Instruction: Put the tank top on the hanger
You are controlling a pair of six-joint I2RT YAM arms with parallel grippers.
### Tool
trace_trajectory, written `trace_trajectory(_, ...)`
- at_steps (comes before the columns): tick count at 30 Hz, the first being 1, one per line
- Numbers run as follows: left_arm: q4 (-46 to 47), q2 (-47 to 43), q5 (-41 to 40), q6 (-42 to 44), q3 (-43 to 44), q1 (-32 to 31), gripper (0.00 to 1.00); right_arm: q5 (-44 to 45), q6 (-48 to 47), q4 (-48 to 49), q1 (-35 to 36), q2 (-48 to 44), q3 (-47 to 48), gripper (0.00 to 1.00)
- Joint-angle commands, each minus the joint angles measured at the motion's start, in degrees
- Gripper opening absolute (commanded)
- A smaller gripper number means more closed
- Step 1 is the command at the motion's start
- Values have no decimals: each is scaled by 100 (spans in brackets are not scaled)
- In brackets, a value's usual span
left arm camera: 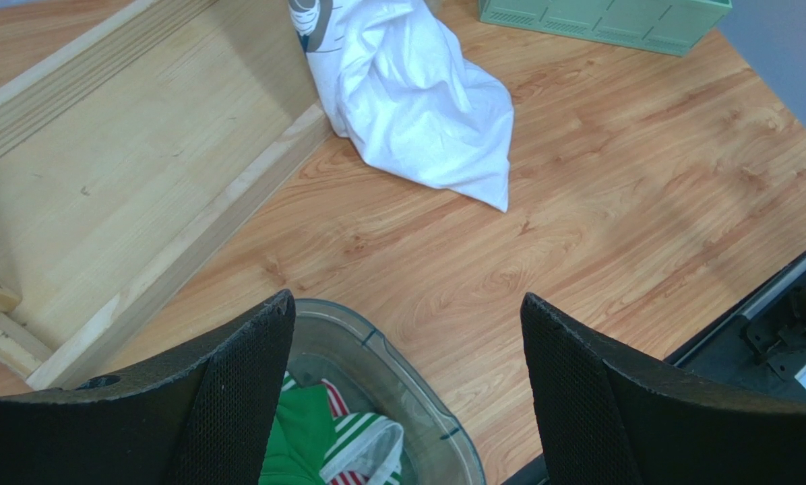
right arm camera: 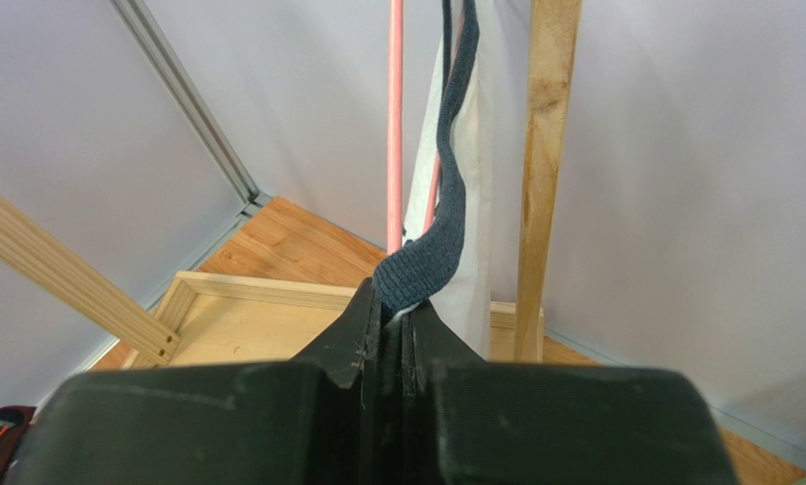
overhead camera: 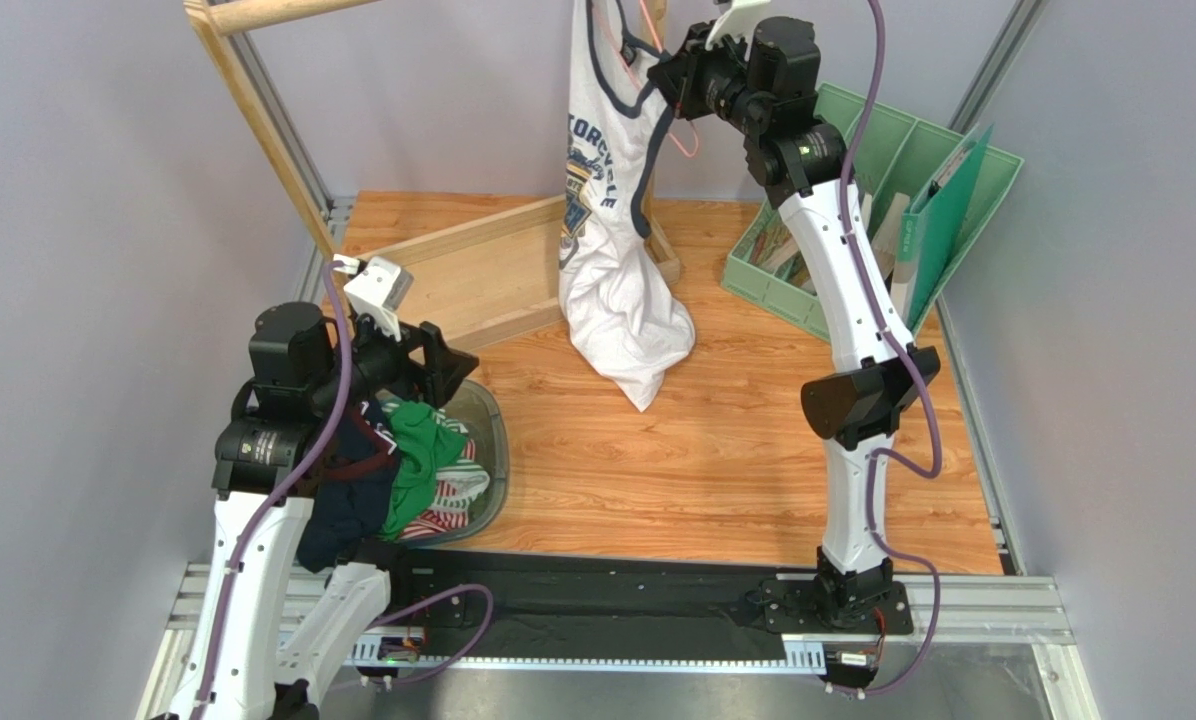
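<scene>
Up high, right gripper (right arm camera: 399, 308) pinching tank top (overhead camera: 615, 240) trim beside hanger (right arm camera: 394, 121), rack post (right arm camera: 545, 172) close, left gripper (left arm camera: 405, 313) parted over bin (left arm camera: 422, 404).

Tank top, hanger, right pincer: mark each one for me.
tank top (overhead camera: 613, 285), top external view, white lower body.
hanger (right arm camera: 395, 121), right wrist view, straight pink wire.
right pincer (right arm camera: 397, 303), right wrist view, between closed fingertips.

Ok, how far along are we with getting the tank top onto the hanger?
Done: the tank top hangs high, only its hem on the table. In hand: the right gripper is shut on its navy strap beside the pink wire of the hanger. Left: seating both straps isn't confirmed from here, then release. The left gripper hangs open over the clothes bin.
</scene>
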Motion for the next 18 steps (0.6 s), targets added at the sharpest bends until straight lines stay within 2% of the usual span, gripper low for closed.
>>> trace_trajectory(1, 90, -7, 58, 29, -54, 42, 87, -346, 251, 460, 1, -40, -64, 0)
trace_trajectory(8, 222, -68, 93, -86, -247, 33, 86, -908, 620, 687, 1, -312, -502, 0)
trace_trajectory(18, 310, -24, 137, -147, -318, 42, 86, -1322, 1103, 750, -8, -348, -380, 0)
